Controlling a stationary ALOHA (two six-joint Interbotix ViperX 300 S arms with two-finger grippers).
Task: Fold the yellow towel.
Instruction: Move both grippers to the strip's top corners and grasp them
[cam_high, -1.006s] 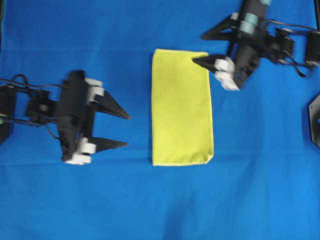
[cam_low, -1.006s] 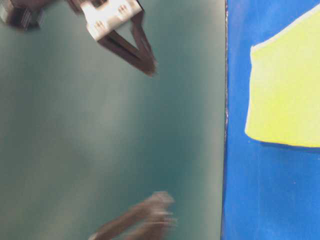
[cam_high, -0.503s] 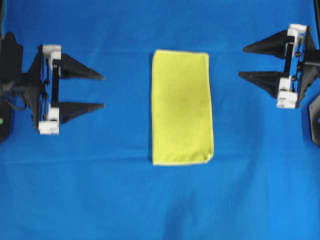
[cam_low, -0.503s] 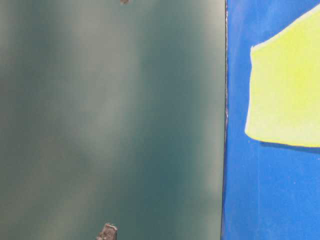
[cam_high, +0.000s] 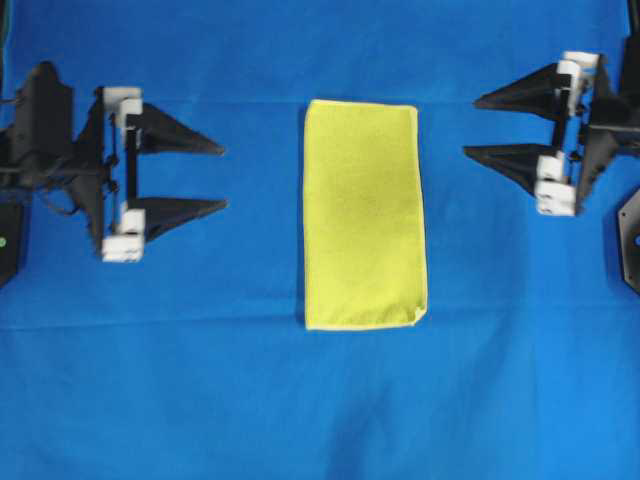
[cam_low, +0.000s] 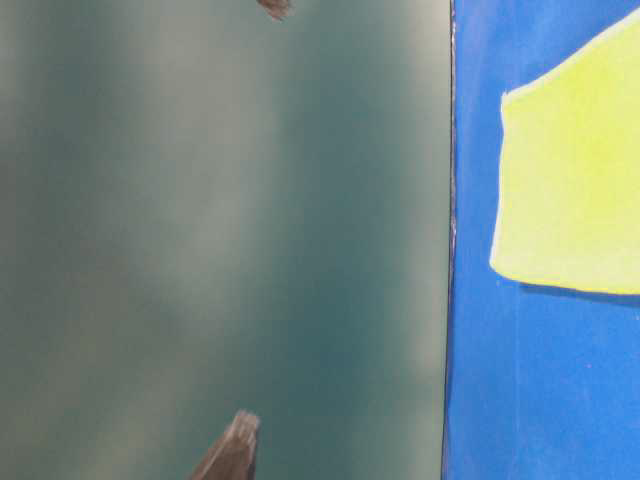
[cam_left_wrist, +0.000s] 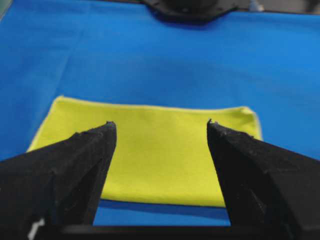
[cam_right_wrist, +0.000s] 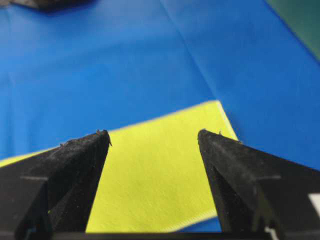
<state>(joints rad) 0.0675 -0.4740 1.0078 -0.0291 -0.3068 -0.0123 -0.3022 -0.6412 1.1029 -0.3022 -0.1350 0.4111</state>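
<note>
While the yellow towel lies as a narrow rectangle, both pairs of fingers stand open and empty.
For a neat next fold I would have the left gripper and right gripper take matching corners.

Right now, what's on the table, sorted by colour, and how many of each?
Yellow: 1, the yellow towel, lying as a flat rectangle.
Blue: 1, the large blue cloth under it.
Black: none, as the left gripper and right gripper are in the air, both open and empty.
Total: 2.
</note>
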